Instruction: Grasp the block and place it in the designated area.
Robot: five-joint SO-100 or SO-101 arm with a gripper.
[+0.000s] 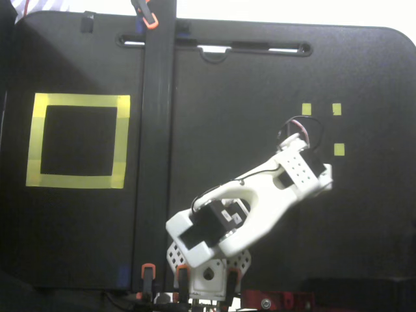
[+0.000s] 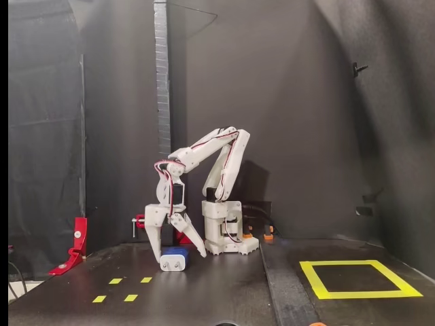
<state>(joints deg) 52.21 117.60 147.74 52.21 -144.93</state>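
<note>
- In the side-on fixed view our hand (image 2: 178, 255) hangs with its two fingers spread wide, tips down at the surface (image 2: 224, 292) — it is pinching nothing yet.
- The block (image 2: 174, 259) sits on the surface directly under the hand, between the two fingertips; the left finger looks to be right at its left edge and the right finger stands a little clear on the other side, though we cannot tell whether either is touching.
- In the top-down fixed view the arm (image 1: 253, 195) covers the block, so we must judge the alignment from the side-on view alone.
- The step in hand, as we judge it, is the grasp. To do it well we would want the fingers low enough to catch the body of the block rather than its top edge, then close slowly so the nearer finger does not shove it sideways.
- A centred grip matters — a block caught off-centre may twist as it comes up.
- The yellow square (image 2: 357, 278) lies well away from the hand, across the dark strip (image 2: 282, 288), so we need a firm hold before the long swing.
- The small yellow marks (image 2: 122, 288) lie near the hand on the camera's side; they are not our target.
</note>
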